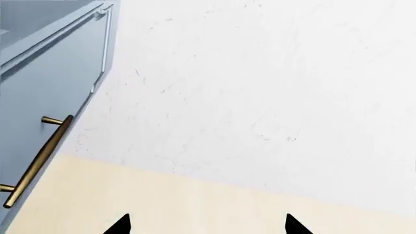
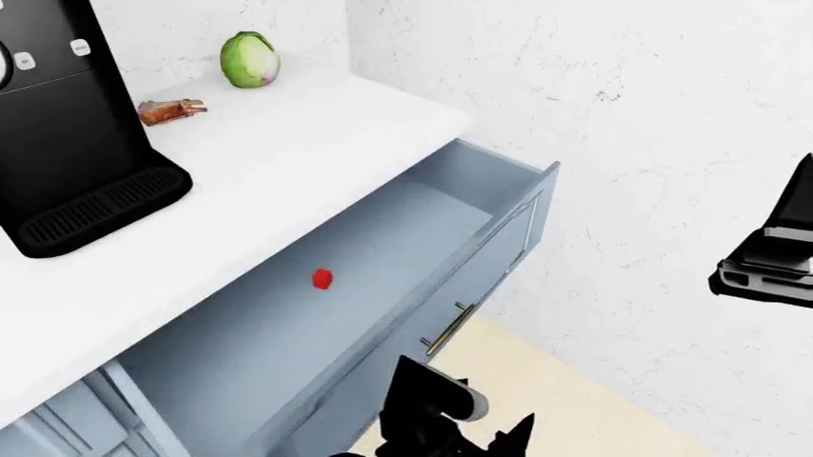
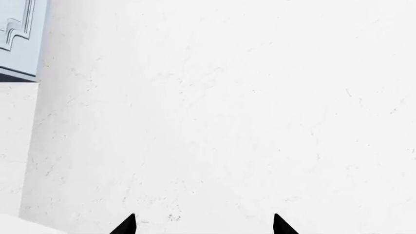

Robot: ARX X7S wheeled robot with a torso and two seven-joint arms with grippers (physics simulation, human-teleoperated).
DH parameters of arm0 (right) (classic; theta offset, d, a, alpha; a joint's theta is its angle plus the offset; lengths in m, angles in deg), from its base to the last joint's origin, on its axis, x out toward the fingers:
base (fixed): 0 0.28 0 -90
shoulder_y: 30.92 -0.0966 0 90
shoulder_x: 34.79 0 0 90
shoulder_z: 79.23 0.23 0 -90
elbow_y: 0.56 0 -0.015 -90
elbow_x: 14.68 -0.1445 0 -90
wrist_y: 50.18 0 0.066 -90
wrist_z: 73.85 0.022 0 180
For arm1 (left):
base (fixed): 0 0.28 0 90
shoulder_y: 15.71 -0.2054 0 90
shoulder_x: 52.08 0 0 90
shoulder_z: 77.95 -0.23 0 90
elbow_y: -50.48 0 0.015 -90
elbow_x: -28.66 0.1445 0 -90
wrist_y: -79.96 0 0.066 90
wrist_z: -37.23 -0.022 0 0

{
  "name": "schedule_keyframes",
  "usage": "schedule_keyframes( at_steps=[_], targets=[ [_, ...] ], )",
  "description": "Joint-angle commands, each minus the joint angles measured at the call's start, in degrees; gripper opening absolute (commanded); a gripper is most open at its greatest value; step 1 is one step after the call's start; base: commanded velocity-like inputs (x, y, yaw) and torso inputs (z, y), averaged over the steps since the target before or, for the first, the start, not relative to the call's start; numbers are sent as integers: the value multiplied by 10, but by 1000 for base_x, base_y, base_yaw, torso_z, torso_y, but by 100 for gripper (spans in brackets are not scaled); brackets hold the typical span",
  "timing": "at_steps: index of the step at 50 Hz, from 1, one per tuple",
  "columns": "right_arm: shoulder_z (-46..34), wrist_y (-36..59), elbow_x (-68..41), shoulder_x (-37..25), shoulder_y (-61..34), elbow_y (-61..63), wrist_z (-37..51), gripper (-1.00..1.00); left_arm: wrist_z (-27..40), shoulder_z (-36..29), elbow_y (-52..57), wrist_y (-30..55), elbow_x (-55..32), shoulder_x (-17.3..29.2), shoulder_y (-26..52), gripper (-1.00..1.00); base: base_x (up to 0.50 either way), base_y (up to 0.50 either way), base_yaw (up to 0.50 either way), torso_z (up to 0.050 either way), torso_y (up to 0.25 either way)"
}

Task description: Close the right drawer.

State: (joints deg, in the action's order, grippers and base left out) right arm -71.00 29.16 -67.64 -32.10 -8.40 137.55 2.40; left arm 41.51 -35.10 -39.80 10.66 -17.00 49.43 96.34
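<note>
While the right drawer (image 2: pixel 381 286) stands pulled well out from under the white surface (image 2: pixel 318 143), a small red item (image 2: pixel 322 278) lies inside. Rigid box on slides; should roll shut under a flat push on its front panel near the brass handle (image 2: pixel 447 328). Left hand (image 2: pixel 489 440) just beside it, fingertips apart; right hand (image 3: pixel 202 225) also apart, facing the wall.

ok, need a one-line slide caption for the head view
Right drawer stands wide open under the white counter, a small red object inside; left gripper low by its brass handle.
</note>
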Motion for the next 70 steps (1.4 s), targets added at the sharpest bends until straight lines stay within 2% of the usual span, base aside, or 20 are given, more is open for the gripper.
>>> schedule_keyframes(
  at_steps=[1, 16, 27, 48, 62, 70],
  targets=[
    [2, 2, -1, 4, 1, -1, -1, 100, -8, 4, -21, -6, -10, 3, -9, 100, 0, 0, 0, 0, 0],
    [6, 11, -7, 13, -1, -5, -3, 100, -33, 15, -58, -19, -4, 10, 25, 100, 0, 0, 0, 0, 0],
    [8, 14, -7, 22, 0, -10, -4, 100, -27, 24, -85, -29, 3, 12, 35, 100, 0, 0, 0, 0, 0],
    [15, 21, -7, 23, -3, -2, -4, 100, -25, 35, -195, -66, 34, -1, 56, 100, 0, 0, 0, 0, 0],
    [22, 27, -15, 34, -9, -8, -11, 100, -11, 43, -200, -66, 36, 9, 62, 100, 0, 0, 0, 0, 0],
    [23, 30, -18, 36, -8, -9, -11, 100, -29, 43, -216, -79, 41, 16, 71, 100, 0, 0, 0, 0, 0]
  ],
)
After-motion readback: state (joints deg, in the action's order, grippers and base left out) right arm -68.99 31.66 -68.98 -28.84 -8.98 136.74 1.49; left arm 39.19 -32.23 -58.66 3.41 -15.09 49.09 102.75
